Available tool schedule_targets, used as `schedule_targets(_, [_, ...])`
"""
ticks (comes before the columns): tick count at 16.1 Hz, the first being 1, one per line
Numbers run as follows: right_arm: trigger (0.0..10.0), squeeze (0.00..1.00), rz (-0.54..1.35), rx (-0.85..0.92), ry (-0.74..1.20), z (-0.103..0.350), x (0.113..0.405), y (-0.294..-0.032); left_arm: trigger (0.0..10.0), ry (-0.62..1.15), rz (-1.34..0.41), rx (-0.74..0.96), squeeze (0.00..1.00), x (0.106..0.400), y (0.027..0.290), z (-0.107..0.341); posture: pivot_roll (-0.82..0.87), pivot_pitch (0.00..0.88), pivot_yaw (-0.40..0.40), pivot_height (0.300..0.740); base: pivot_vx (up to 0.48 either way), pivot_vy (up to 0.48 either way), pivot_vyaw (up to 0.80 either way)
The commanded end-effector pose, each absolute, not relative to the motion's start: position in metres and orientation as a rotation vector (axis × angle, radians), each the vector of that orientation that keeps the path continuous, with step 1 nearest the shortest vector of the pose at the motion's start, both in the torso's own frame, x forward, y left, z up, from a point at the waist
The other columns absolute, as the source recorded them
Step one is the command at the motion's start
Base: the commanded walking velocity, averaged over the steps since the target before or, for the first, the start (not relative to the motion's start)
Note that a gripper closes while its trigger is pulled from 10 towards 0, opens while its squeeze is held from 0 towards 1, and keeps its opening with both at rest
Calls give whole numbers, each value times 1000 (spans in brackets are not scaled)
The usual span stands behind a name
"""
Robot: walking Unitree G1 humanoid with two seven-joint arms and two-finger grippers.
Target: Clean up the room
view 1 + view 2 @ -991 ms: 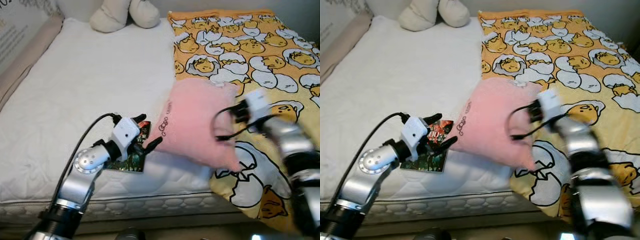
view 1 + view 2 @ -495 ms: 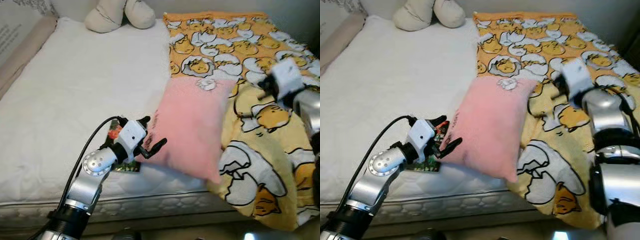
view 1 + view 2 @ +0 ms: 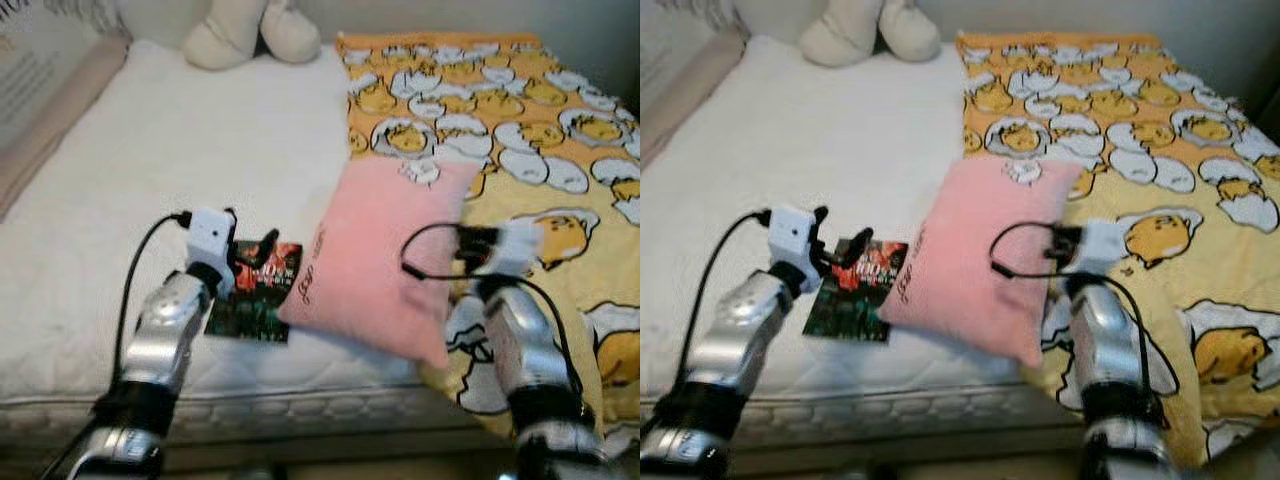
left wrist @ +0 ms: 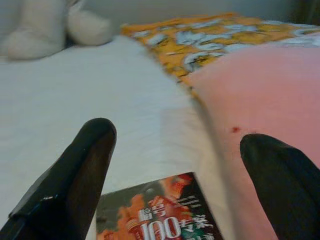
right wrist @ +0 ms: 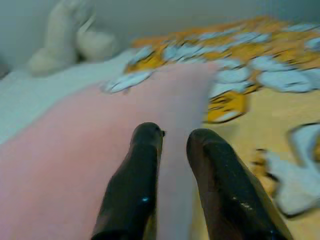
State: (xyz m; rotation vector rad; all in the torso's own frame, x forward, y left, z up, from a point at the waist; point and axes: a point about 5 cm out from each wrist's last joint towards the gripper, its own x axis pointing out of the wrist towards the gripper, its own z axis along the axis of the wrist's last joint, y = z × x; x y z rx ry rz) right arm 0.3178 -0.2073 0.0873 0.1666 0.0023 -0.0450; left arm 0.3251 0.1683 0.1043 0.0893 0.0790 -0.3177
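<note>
A pink pillow (image 3: pixel 380 255) lies flat on the bed, half on the white mattress (image 3: pixel 180 150) and half on the yellow egg-print blanket (image 3: pixel 520 130). A dark magazine (image 3: pixel 255 305) with red print lies on the mattress beside the pillow's left edge. My left gripper (image 3: pixel 255 250) hovers just over the magazine's far end. Its fingers (image 4: pixel 95 150) are spread wide and open, with nothing between them. My right gripper (image 5: pixel 175 135) rests over the pillow's right side, fingers nearly together and pointing across the pink fabric. Its wrist (image 3: pixel 500 245) sits above the blanket.
A cream plush toy (image 3: pixel 250 30) sits at the far end of the bed. A beige padded panel (image 3: pixel 40 120) runs along the bed's left side. The mattress's front edge (image 3: pixel 300 400) is just below both arms.
The right arm has swung back from over the blanket to the pillow's right edge. The left gripper has drawn away from the pillow and now sits over the magazine. The camera has shifted.
</note>
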Motion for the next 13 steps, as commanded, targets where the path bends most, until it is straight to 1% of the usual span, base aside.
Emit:
schedule_targets(1, [10000, 1000, -94, 140, -24, 82, 306, -206, 10000, 81, -299, 81, 0, 330, 160, 103, -7, 0, 41, 740, 0, 0, 0])
schedule_targets(2, [10000, 1000, -95, 71, -42, 79, 298, -199, 10000, 85, -281, 36, 0, 333, 153, 102, -16, 0, 41, 740, 0, 0, 0])
schedule_targets(4, [10000, 1000, -90, 36, -28, 77, 291, -192, 10000, 80, -279, 10, 0, 334, 147, 103, -24, 0, 38, 740, 0, 0, 0])
schedule_targets(5, [10000, 0, -68, 20, -22, 77, 289, -185, 10000, 78, -281, 8, 0, 333, 144, 102, -25, 0, 35, 740, 0, 0, 0])
schedule_targets(6, [10000, 0, -63, 21, -5, 75, 288, -180, 10000, 79, -281, -5, 0, 333, 144, 101, -20, 5, 30, 740, 0, 0, 0])
schedule_targets(7, [10000, 0, -65, 30, 5, 73, 288, -178, 10000, 86, -289, -23, 0, 332, 143, 98, -14, 9, 23, 736, 0, 480, -481])
schedule_targets(8, [10000, 0, -57, 7, -6, 75, 289, -175, 10000, 78, -289, -2, 0, 330, 142, 97, -8, 13, 19, 728, 0, 480, -450])
schedule_targets(10, [10000, 0, -49, 1, -5, 76, 289, -172, 10000, 77, -261, 55, 0, 331, 142, 97, -5, 18, 19, 728, 0, 0, 0])
schedule_targets(13, [10000, 0, -22, -8, -2, 79, 291, -167, 10000, 83, -264, 39, 0, 334, 136, 99, -13, 38, 20, 728, 0, 0, 0])
